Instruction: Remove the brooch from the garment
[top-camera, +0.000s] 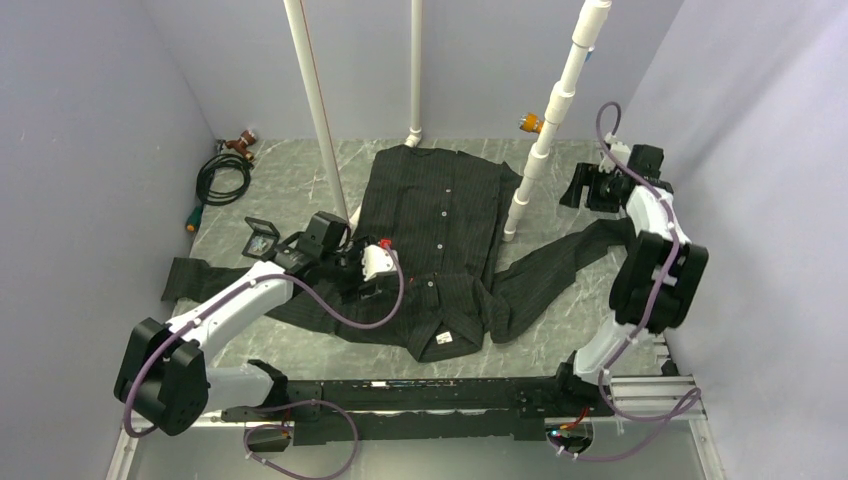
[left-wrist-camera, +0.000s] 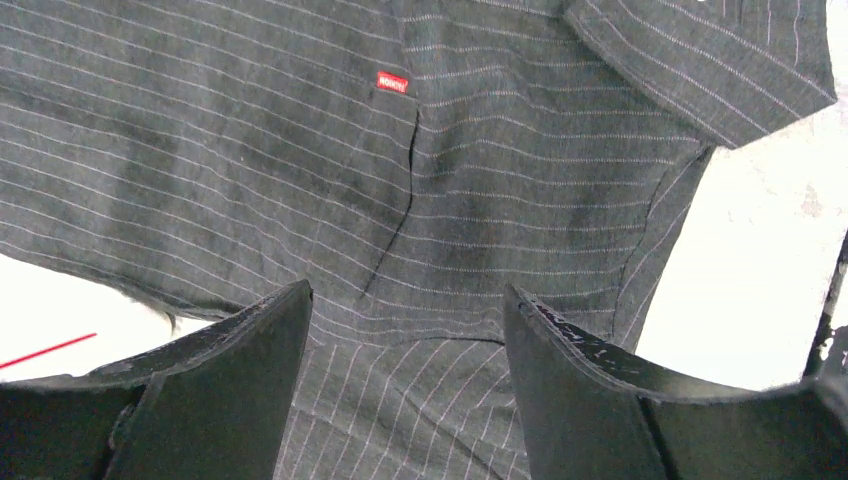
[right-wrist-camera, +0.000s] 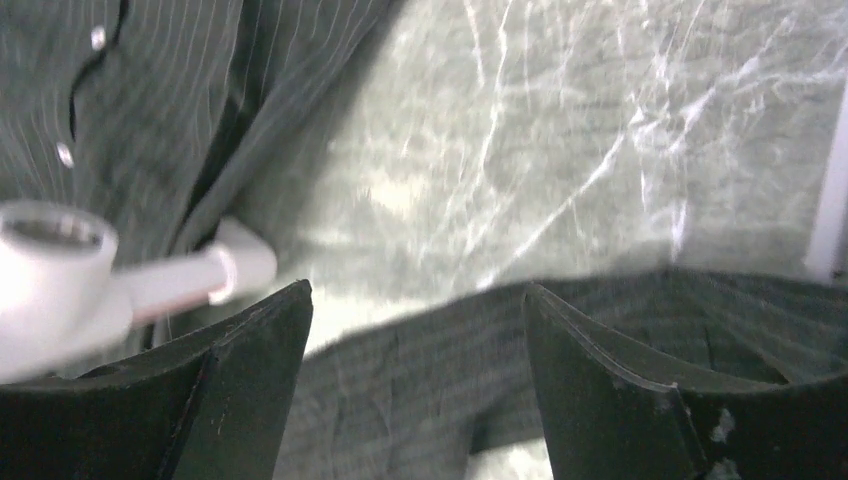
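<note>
The garment (top-camera: 440, 240), a black pinstriped shirt with white buttons, lies flat mid-table, its collar label (top-camera: 462, 338) toward the arms. My left gripper (top-camera: 383, 272) hovers open and empty over the shirt's chest. In the left wrist view the gripper (left-wrist-camera: 405, 300) is above a seam, with the small red tag (left-wrist-camera: 392, 82) and a pocket slit ahead. My right gripper (top-camera: 580, 190) is open and empty at the far right. In the right wrist view it (right-wrist-camera: 415, 300) is above the shirt's sleeve (right-wrist-camera: 430, 390). The brooch does not show in any view.
Three white pipe posts (top-camera: 325, 130) (top-camera: 415, 75) (top-camera: 545, 150) stand around the shirt's far end; one foot shows in the right wrist view (right-wrist-camera: 60, 270). A coiled black cable (top-camera: 225, 180) lies far left. A small black frame (top-camera: 262, 238) sits beside the left arm.
</note>
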